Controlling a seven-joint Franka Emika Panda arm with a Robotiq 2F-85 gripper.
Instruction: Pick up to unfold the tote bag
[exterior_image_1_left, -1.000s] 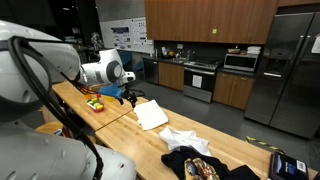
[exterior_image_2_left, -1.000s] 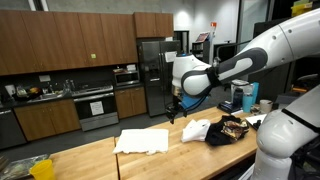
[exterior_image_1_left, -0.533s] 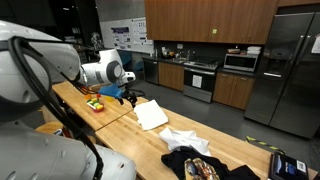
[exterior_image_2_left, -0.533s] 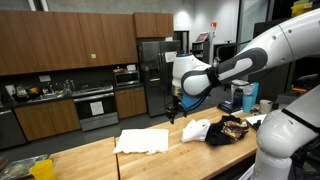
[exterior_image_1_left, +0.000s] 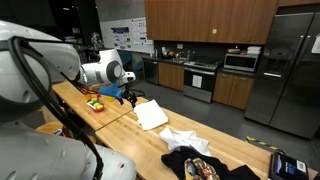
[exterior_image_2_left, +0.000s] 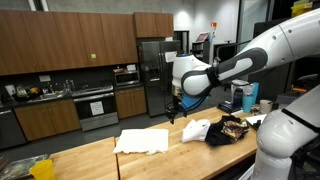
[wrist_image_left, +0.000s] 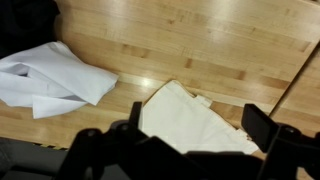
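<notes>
A cream tote bag (exterior_image_1_left: 151, 114) lies folded flat on the wooden table; it also shows in an exterior view (exterior_image_2_left: 143, 140) and in the wrist view (wrist_image_left: 195, 122). My gripper (exterior_image_1_left: 130, 97) hangs above the table just beside the bag, seen also in an exterior view (exterior_image_2_left: 172, 117). In the wrist view the gripper (wrist_image_left: 195, 125) is open, its dark fingers spread to either side of the bag below, and it holds nothing.
A crumpled white cloth (exterior_image_1_left: 185, 141) lies next to the bag, also in the wrist view (wrist_image_left: 50, 75). A dark patterned garment (exterior_image_1_left: 205, 165) lies beyond it. A yellow object (exterior_image_1_left: 95, 103) sits at the table's far end. Kitchen cabinets and a fridge stand behind.
</notes>
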